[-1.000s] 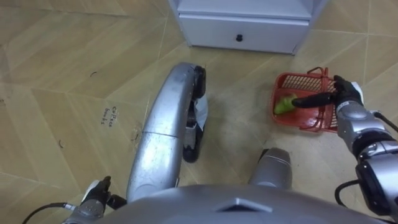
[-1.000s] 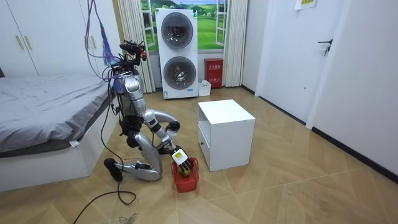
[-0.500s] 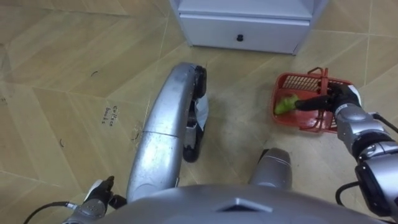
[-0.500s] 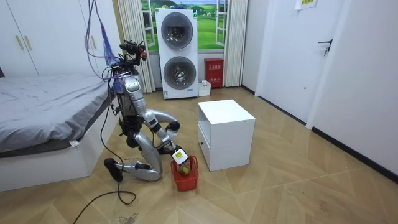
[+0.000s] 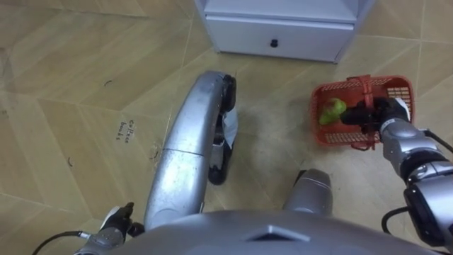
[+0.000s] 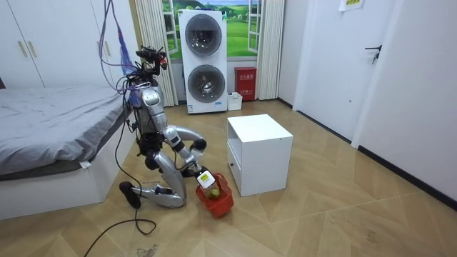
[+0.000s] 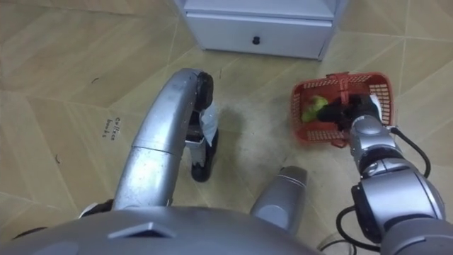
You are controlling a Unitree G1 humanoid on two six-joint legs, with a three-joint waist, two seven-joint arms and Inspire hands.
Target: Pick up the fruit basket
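The red plastic fruit basket is by my right side on the wooden floor, just in front of the white cabinet. A green fruit lies inside it. My right hand reaches over the basket's right part, its dark fingers curled round the red handle. The basket hangs tilted from that hand. In the room view I kneel on the floor and the basket tips under my right hand. My left hand is low at the bottom left, near the floor.
A white cabinet with one drawer and a dark knob stands straight ahead, close behind the basket. In the room view a bed is behind me and stacked washing machines stand at the far wall.
My right hand's straight fingers have curled round the basket's handle. The basket has tipped and shifted a little toward the cabinet, and the fruit rolled with it.
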